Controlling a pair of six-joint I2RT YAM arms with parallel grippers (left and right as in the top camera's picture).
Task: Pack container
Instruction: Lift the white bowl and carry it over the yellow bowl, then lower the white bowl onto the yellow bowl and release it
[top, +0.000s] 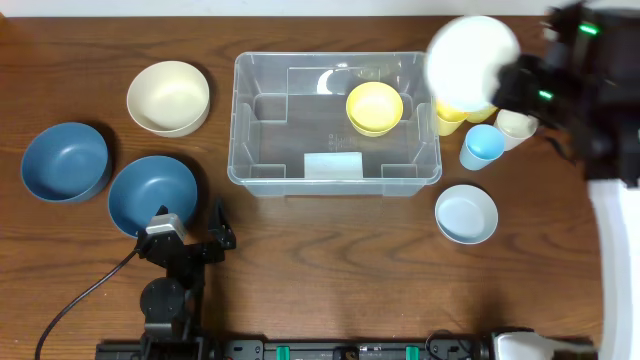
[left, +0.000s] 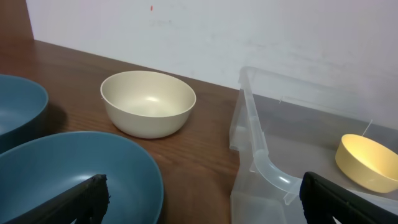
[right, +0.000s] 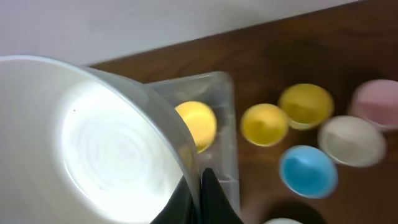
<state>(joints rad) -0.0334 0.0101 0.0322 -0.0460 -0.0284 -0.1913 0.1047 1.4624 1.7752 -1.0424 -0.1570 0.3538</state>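
The clear rectangular container (top: 262, 170) stands at the table's middle with a yellow bowl (top: 374, 107) inside it; it also shows in the left wrist view (left: 261, 162) and the right wrist view (right: 225, 124). My right gripper (right: 200, 186) is shut on the rim of a white bowl (top: 472, 62) and holds it in the air above the container's far right corner. My left gripper (left: 202, 199) is open and empty, low over the table between a blue bowl (left: 74, 180) and the container's left end.
Cream bowl (top: 168, 96) and two blue bowls (top: 65, 161) (top: 152, 193) lie left of the container. Right of it are yellow cups (top: 450, 118), a blue cup (top: 483, 146), a white cup (top: 516, 128), a pale blue bowl (top: 466, 214). A pink cup (right: 376, 102) shows too.
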